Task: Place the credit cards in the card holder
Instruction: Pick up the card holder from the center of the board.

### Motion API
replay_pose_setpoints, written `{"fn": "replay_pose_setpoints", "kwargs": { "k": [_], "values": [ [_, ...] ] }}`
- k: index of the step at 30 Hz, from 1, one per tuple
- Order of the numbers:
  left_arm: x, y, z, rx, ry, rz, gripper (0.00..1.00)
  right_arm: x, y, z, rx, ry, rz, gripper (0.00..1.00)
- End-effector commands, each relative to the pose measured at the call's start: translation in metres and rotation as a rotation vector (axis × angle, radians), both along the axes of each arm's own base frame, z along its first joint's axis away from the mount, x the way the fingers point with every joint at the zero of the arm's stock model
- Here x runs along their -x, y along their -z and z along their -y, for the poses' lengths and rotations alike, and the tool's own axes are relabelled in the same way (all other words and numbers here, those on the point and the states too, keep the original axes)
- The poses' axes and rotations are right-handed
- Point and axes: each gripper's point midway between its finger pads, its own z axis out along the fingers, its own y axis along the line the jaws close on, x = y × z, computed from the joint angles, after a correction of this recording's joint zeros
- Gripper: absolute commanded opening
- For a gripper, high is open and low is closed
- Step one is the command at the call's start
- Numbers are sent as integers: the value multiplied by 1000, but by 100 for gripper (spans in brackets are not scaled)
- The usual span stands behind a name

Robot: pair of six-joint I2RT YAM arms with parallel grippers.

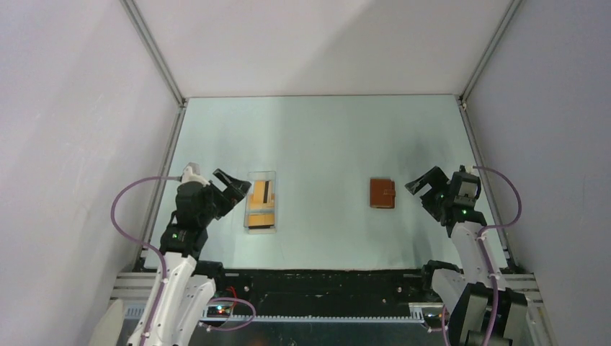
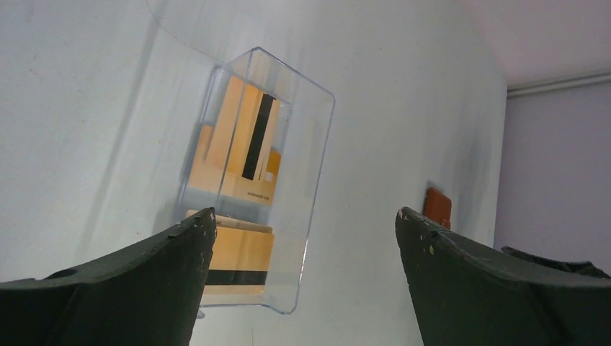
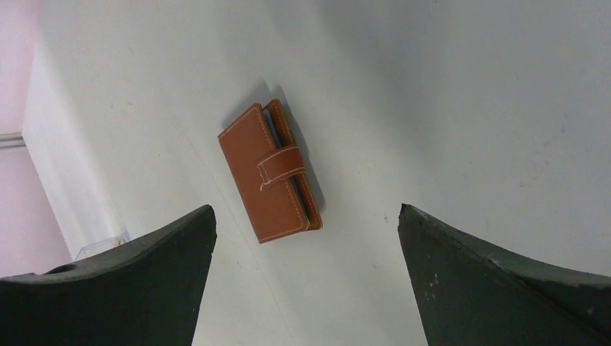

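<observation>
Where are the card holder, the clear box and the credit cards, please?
card holder [image 3: 270, 174], right wrist view, on its snap tab
clear box [image 2: 306, 180], left wrist view, on its right wall
credit cards [image 2: 230, 137], left wrist view, on an orange card face

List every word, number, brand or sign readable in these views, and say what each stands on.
One of the credit cards in the clear box: one short line of dark print near its lower edge, too small and blurred to read.
Card holder: no text or logo visible, only pale stitching.
Nothing else in any view shows writing.
</observation>
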Motion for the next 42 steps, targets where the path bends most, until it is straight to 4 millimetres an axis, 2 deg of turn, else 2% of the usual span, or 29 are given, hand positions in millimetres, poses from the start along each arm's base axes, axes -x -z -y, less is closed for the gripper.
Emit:
{"fn": "replay_pose_setpoints", "kwargs": {
  "k": [1, 3, 4, 5, 6, 7, 8, 9, 10, 11, 12, 13, 14, 15, 16, 17, 18, 19, 20, 21, 23, 27, 28, 29, 32, 36, 40, 41, 42],
  "values": [
    [-7, -14, 14, 16, 95, -20, 98, -6, -5, -5, -49, -30, -5, 100],
    [-13, -18, 25, 38, 139, -41, 98, -8, 1, -5, -51, -45, -31, 100],
    [-18, -30, 31, 31, 161, -21, 98, -10, 0, -4, -45, -57, -33, 100],
    [-23, -38, 44, 21, 210, -25, 98, -11, 7, -6, -58, -71, -65, 100],
    [-26, -31, 58, -1, 256, -62, 98, -14, 6, -6, -53, -88, -72, 100],
    [-32, -46, 68, -6, 281, -39, 98, -14, 14, -8, -69, -106, -106, 100],
    [-35, -37, 87, -17, 334, -88, 98, -16, 13, -8, -68, -121, -119, 100],
    [-42, -50, 98, -13, 355, -71, 98, -15, 22, -10, -85, -143, -154, 100],
    [-43, -37, 119, -26, 410, -128, 98, -19, 21, -11, -89, -152, -158, 100],
    [-51, -48, 132, -25, 427, -116, 98, -18, 29, -12, -103, -165, -187, 100],
    [-51, -33, 155, -44, 481, -169, 98, -20, 36, -12, -114, -171, -214, 100],
    [-59, -46, 172, -38, 504, -147, 99, -20, 37, -13, -122, -181, -220, 98],
    [-59, -27, 195, -54, 550, -204, 98, -22, 43, -13, -134, -187, -240, 97],
    [-67, -39, 214, -40, 576, -185, 95, -22, 44, -15, -146, -201, -243, 94],
    [-67, -12, 237, -59, 619, -252, 94, -23, 48, -16, -162, -208, -261, 94],
    [-75, -27, 257, -36, 654, -225, 90, -25, 49, -17, -163, -217, -260, 91],
    [-74, 2, 277, -53, 691, -292, 89, -27, 52, -18, -177, -225, -268, 90],
    [-83, 8, 296, -40, 711, -306, 87, -28, 53, -18, -181, -229, -268, 89],
    [-82, 20, 309, -40, 731, -330, 86, -30, 54, -21, -200, -242, -271, 88],
    [-88, 12, 323, -14, 745, -314, 84, -34, 53, -22, -209, -251, -260, 84],
    [-94, 45, 344, -5, 761, -381, 81, -37, 55, -27, -243, -272, -269, 77],
    [-101, 75, 367, 20, 768, -437, 78, -37, 65, -38, -283, -306, -312, 71],
    [-101, 75, 372, 32, 777, -441, 76, -35, 69, -43, -293, -323, -330, 69],
    [-99, 88, 375, 36, 776, -468, 76, -34, 73, -46, -297, -329, -343, 68],
    [-92, 102, 384, 59, 788, -508, 73, -34, 76, -55, -286, -359, -365, 66],
    [-78, 121, 396, 123, 806, -558, 68, -37, 67, -68, -304, -412, -352, 63],
    [-71, 124, 405, 226, 817, -555, 59, -41, 50, -91, -410, -494, -311, 57],
    [-73, 112, 412, 273, 839, -507, 57, -40, 43, -99, -444, -524, -297, 55],
    [-68, 118, 409, 299, 822, -527, 54, -42, 39, -102, -458, -533, -282, 52]
  ]
}}
